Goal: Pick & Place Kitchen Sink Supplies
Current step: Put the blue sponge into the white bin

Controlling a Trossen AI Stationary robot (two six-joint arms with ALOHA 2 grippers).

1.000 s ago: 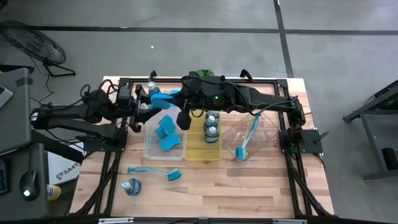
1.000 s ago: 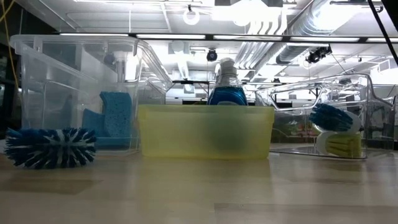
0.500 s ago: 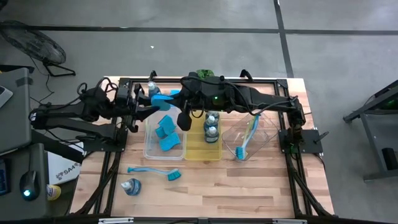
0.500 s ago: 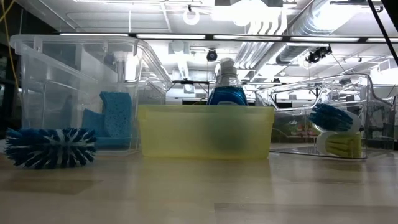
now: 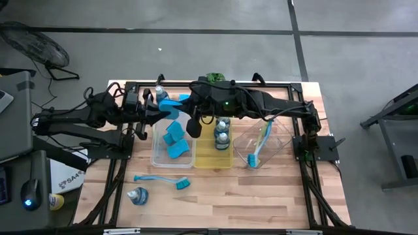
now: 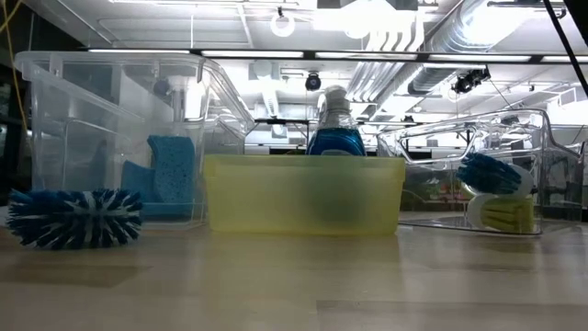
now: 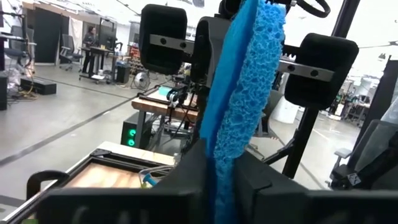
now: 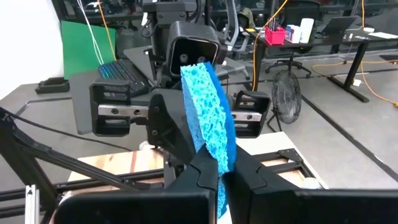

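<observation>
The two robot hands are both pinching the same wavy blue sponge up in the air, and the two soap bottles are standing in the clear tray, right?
Not quite: the two small clear bottles of blue dish soap stand in the yellow rectangular tray, as the high view shows. The left gripper and right gripper do both pinch one wavy blue sponge.

We see a bright blue, porous sponge (image 7: 245, 93) w/ wavy edge, clamped by two black claws, left claw (image 7: 214, 180) & right claw (image 8: 217, 180). Tabletop (image 5: 261, 196) is pale wood w/ plank stripes, black frame around. Clear tray (image 5: 157, 153) holds more blue sponges (image 5: 175, 138); yellow tray (image 5: 212, 160) is translucent, holds clear bottles (image 5: 223, 134) w/ blue soap & pale caps. Another clear tray (image 5: 277, 140) holds a blue brush (image 5: 258, 149), blue bristles. On bare wood near the front-left corner: blue brush (image 5: 163, 180), blue-and-clear bottle (image 5: 138, 195). Green plant (image 5: 214, 78) at the back edge.
</observation>
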